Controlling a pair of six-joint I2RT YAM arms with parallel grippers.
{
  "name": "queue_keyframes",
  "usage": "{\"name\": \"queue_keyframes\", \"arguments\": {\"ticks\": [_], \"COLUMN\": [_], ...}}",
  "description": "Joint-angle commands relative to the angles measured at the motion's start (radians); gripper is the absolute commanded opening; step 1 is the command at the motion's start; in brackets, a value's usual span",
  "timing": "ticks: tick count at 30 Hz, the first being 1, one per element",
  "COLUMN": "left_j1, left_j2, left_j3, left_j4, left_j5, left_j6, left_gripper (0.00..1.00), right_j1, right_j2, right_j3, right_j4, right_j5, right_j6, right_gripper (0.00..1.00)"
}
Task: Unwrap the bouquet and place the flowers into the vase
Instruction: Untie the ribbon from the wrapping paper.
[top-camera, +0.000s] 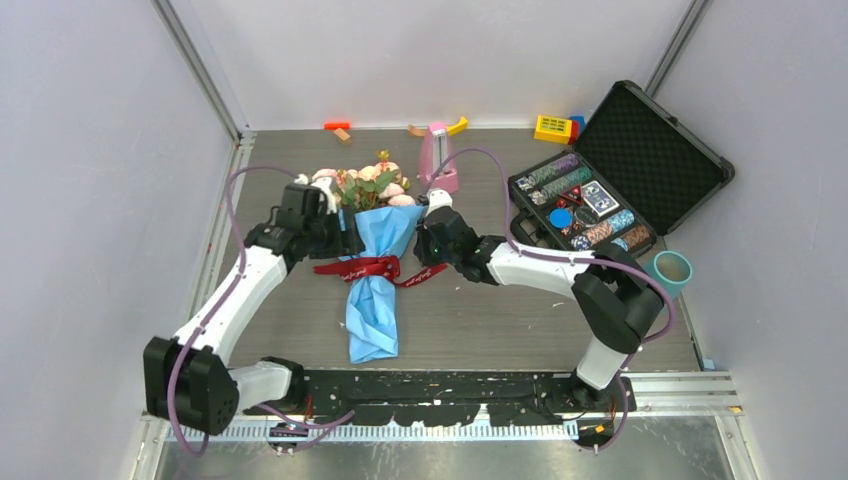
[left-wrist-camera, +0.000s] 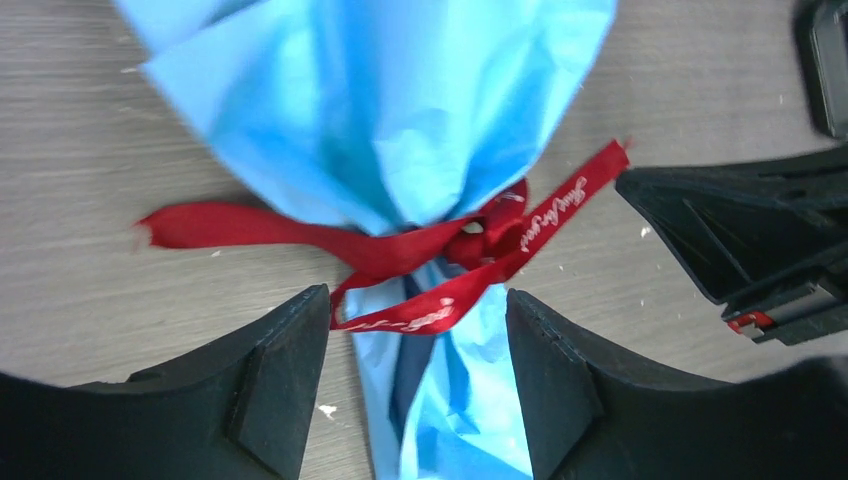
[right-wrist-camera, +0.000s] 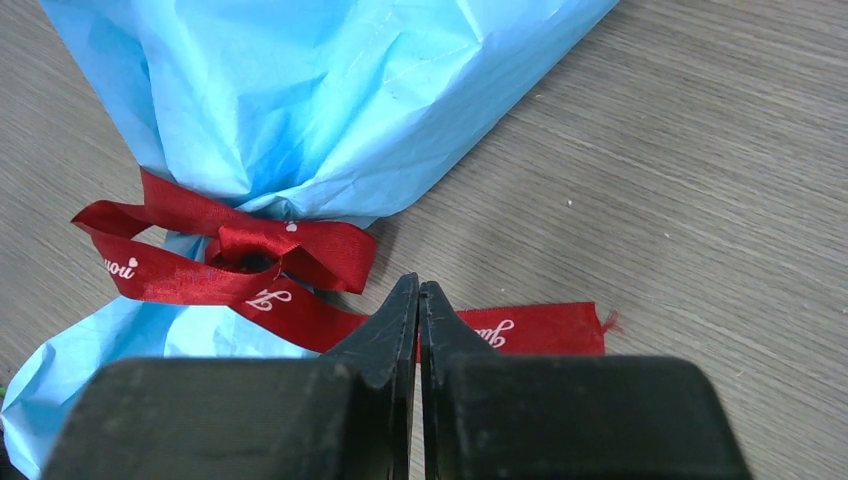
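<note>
Wood table (top-camera: 500, 320) | bouquet (left-wrist-camera: 400, 100) straddled by released left claw (left-wrist-camera: 417, 300) | right claw (right-wrist-camera: 418, 287) clenched on ribbon (right-wrist-camera: 180, 280)

Black jaws seen drawn almost together with a thin slit left between, tips set over a red ribbon (right-wrist-camera: 310, 250) tail, frayed end shown just right, knot up-left, blue paper cone (right-wrist-camera: 320, 100) spread above, grey wood-grain worktop (right-wrist-camera: 700, 200) beneath.

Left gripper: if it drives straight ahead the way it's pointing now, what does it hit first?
The red ribbon knotted round the blue paper wrap, directly ahead between the open fingers of the left gripper. Depth is unclear, so it could pass just above.
</note>
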Motion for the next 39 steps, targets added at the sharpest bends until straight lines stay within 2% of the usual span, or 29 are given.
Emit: {"name": "queue_keyframes", "arguments": {"ticks": [1, 9, 20, 29, 39], "left_j1": [-0.106, -0.188, -0.215, -0.24, -0.259], "left_j2": [0.099, 0.221, 0.277, 0.269, 0.238], "left_j3": [0.076, 0.091, 0.088, 0.089, 0.075], "left_j4": [0.008, 0.064, 0.071, 0.048, 0.016], "left_j5": [0.012, 0.041, 0.017, -0.032, -0.092], "left_j6": [0.065, 0.084, 0.108, 0.111, 0.101], "left_gripper": [0.67, 0.67, 0.65, 0.47, 0.33], "right_j1": [-0.013, -0.032, -0.054, -0.061, -0.063], "right_j2": [-0.058, -0.073, -0.051, -0.046, -0.035], "right_j3": [-0.019, -0.042, -0.039, -0.036, -0.029], "right_j4": [0.068, 0.069, 0.091, 0.097, 0.106], "right_j5": [0.009, -0.004, -0.046, -0.061, -0.073], "right_j6": [0.035, 0.041, 0.069, 0.08, 0.092], "right_gripper": [0.08, 0.08, 0.08, 0.08, 0.08]}}
